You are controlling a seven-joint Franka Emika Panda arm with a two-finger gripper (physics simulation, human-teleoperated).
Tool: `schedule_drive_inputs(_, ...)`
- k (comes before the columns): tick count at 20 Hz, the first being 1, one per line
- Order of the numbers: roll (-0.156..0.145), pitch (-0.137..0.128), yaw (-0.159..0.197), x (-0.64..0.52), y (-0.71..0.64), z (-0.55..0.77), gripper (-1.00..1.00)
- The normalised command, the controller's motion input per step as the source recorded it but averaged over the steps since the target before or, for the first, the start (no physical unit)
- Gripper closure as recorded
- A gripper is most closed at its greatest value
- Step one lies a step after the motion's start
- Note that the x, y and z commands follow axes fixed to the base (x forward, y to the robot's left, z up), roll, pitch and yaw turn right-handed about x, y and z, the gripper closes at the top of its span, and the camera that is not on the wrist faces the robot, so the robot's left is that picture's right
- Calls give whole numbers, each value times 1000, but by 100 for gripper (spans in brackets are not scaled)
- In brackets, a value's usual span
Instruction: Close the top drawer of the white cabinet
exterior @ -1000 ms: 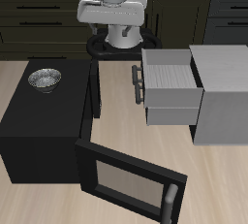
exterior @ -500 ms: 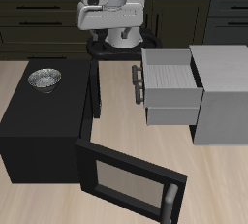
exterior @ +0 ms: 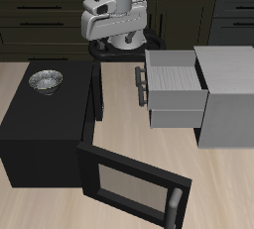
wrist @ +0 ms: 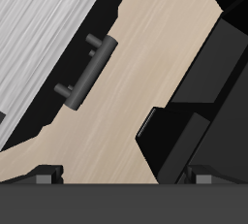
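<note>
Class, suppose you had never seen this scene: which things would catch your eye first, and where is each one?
First comes the top drawer, pulled far out of the white cabinet toward the table's middle, its small bar handle free. Next is the black box opposite, its windowed door swung open toward the table's front edge and a metal bowl on its roof. The robot arm waits at the back.

You see the top drawer's black front with its grey bar handle over wooden table, beside a black box.
</note>
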Motion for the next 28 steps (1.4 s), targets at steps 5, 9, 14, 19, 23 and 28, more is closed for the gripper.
schedule_drive_inputs(5, 36, 55, 245, 197, 23, 5, -100)
schedule_drive_inputs(9, -15, -43, 222, 164, 36, 70, -100)
schedule_drive_inputs(14, 0, 46, 269, 152, -81, -42, -100)
schedule_drive_inputs(19, -10, -3, 160, 110, -112, 38, -100)
schedule_drive_inputs(23, -18, 6, 178, 133, -23, -66, -100)
schedule_drive_inputs(28, -19, 8, 178, 176, 134, -112, -100)
